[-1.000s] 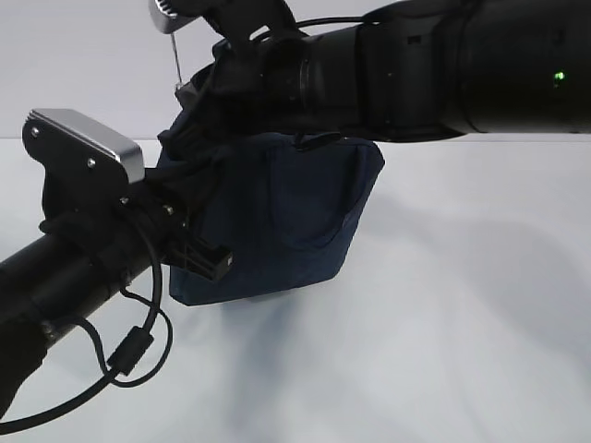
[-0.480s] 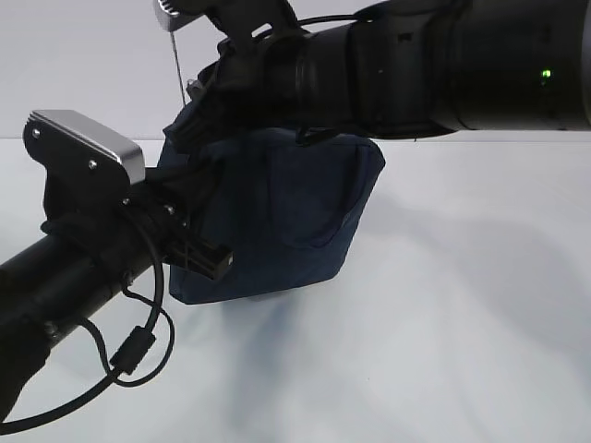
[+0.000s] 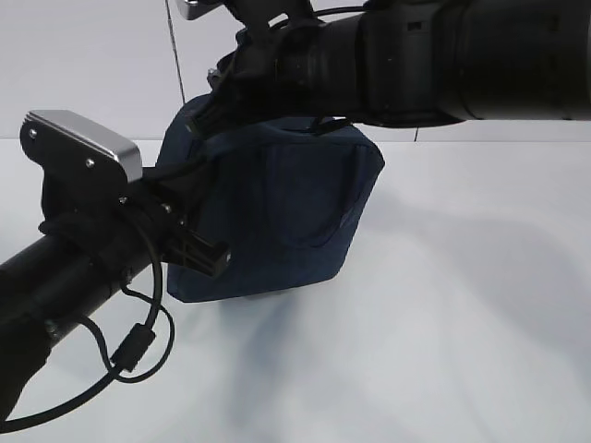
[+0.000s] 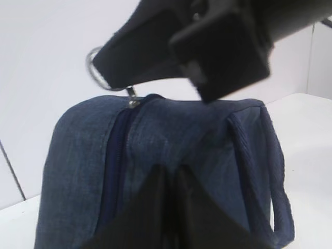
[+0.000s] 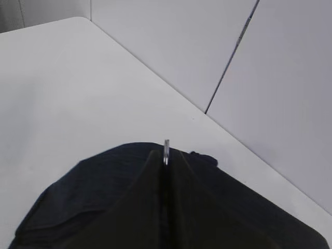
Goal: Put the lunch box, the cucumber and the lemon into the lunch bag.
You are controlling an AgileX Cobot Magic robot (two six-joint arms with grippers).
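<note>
White and smooth, the table (image 3: 443, 351) carries only one thing in these views, and pale wall panels stand behind it. On the table stands the lunch bag (image 3: 277, 221), a boxy bag of dark navy fabric with a rounded top; it sits upright near the middle-left of the exterior view. A loop handle (image 4: 270, 171) hangs down its side, and a dark zipper line (image 4: 116, 166) runs up the bag toward the top.

The left claw (image 4: 168, 197) comes in from the lower left. In its wrist view the two dark fingers stand pressed together, low against the fabric of the bag just beside the zipper line. It looks clenched, but one cannot tell if a fold of fabric is caught between the fingers.

The right claw (image 5: 165, 155) reaches across from the upper right to the top of the bag. Its fingers are closed on the small metal ring pull (image 4: 98, 70) of the zipper; in the right wrist view the thin edge of the ring stands just at the fingertips, and in the left wrist view the ring shows out of the side of the claw, above the zipper slider (image 4: 134, 102) at the bag's top.

The lunch box, the cucumber and the lemon cannot be seen in any view.
</note>
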